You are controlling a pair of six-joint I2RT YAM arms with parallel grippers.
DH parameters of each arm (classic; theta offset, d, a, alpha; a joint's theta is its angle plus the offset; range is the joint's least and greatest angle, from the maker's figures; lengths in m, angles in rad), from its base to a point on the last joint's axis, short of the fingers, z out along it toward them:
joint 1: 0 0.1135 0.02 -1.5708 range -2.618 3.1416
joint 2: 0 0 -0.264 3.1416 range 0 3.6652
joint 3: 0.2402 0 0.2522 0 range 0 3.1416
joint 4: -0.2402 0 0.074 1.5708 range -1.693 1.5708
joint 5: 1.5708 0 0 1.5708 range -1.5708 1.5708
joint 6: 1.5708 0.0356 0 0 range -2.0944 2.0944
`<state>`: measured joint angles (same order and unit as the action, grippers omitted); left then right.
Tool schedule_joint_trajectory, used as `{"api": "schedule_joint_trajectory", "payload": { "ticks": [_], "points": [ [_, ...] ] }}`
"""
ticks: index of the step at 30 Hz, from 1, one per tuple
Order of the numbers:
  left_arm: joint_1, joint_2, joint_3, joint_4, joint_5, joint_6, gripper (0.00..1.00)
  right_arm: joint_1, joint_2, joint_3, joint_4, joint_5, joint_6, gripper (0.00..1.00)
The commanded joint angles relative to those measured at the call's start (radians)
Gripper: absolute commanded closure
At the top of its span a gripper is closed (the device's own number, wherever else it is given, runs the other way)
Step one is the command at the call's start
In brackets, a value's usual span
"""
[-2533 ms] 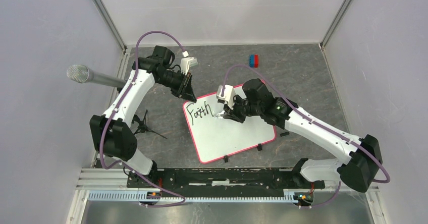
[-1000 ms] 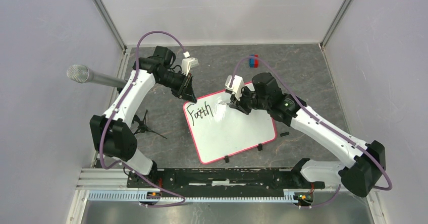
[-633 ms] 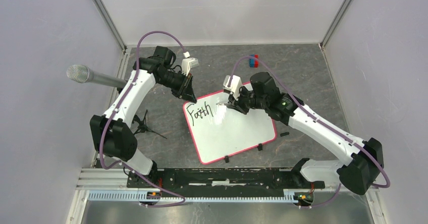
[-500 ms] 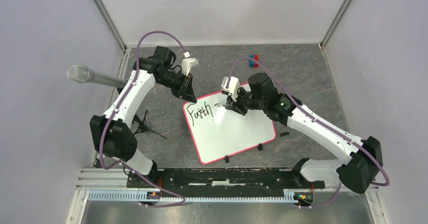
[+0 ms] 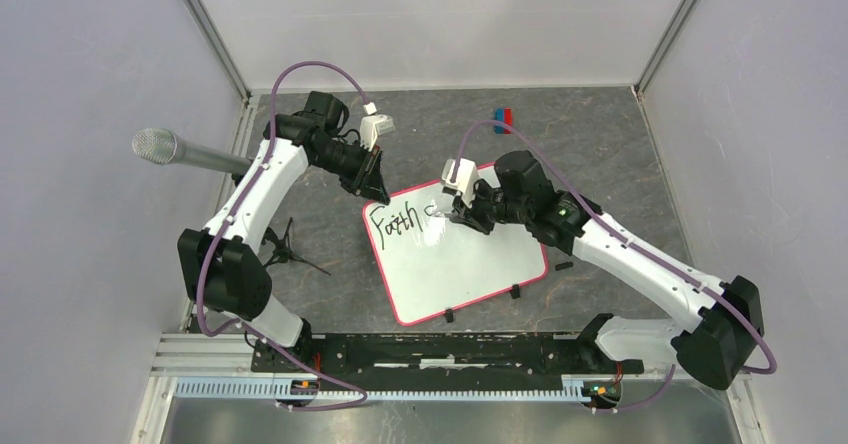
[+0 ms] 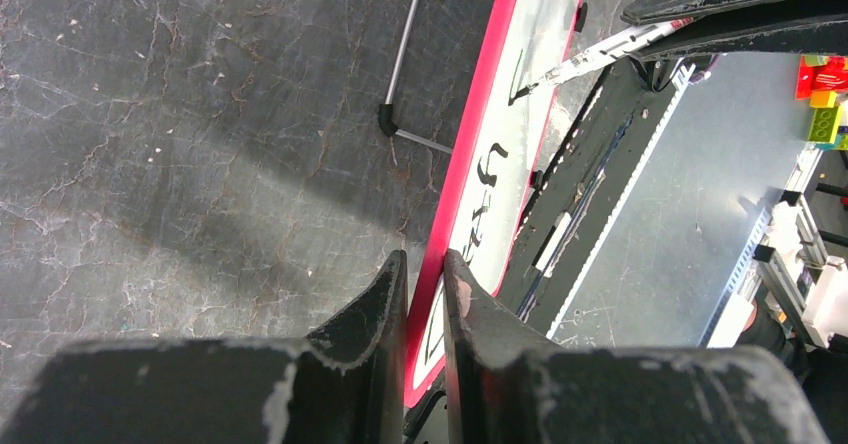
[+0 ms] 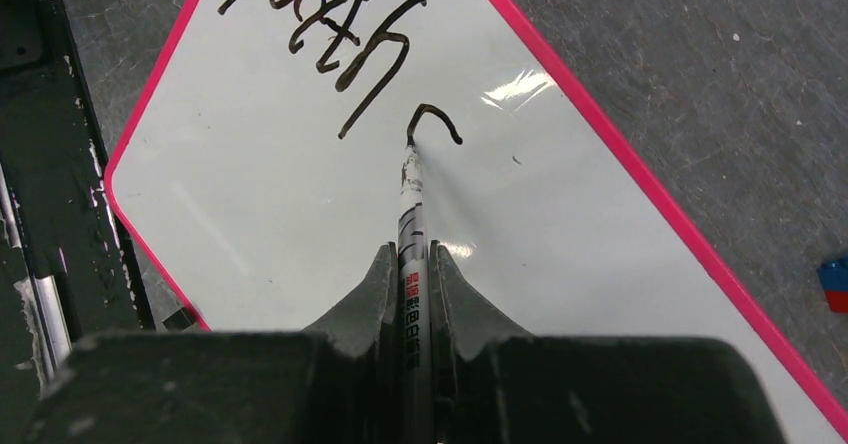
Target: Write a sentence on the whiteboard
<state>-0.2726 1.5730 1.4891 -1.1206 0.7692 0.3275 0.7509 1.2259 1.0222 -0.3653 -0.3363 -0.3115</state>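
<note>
The whiteboard (image 5: 470, 264) lies tilted on the dark table, white with a red-pink rim. The sentence (image 5: 392, 226) reads "Faith" in black, with a fresh curved stroke (image 7: 435, 122) beside it. My right gripper (image 7: 411, 254) is shut on a white marker (image 7: 411, 204) whose tip touches the board at the end of that stroke; it also shows in the top view (image 5: 452, 214). My left gripper (image 6: 424, 264) is shut on the whiteboard's red rim (image 6: 470, 134) at its far left corner, seen in the top view (image 5: 373, 190).
A grey microphone (image 5: 180, 151) sticks in from the left wall. A small black stand (image 5: 283, 249) lies left of the board. A red and blue block (image 5: 502, 116) sits at the back. A small black piece (image 5: 564, 264) lies right of the board. Black clips (image 5: 514, 292) sit on its near edge.
My right gripper lifted away from "Faith" toward the board's upper right, then came back down left. A new curved stroke now stands after "Faith". The left arm has not moved.
</note>
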Motion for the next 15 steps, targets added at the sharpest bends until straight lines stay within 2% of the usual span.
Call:
{"api": "schedule_joint_trajectory", "payload": {
  "ticks": [1, 15],
  "points": [
    [-0.017, -0.033, -0.010, -0.025, 0.008, 0.027, 0.98, -0.009, -0.023, 0.019, -0.018, 0.047, -0.021, 1.00],
    [-0.018, -0.033, -0.008, -0.025, 0.005, 0.024, 0.98, -0.044, 0.021, 0.089, -0.012, 0.050, -0.024, 1.00]
  ]
}}
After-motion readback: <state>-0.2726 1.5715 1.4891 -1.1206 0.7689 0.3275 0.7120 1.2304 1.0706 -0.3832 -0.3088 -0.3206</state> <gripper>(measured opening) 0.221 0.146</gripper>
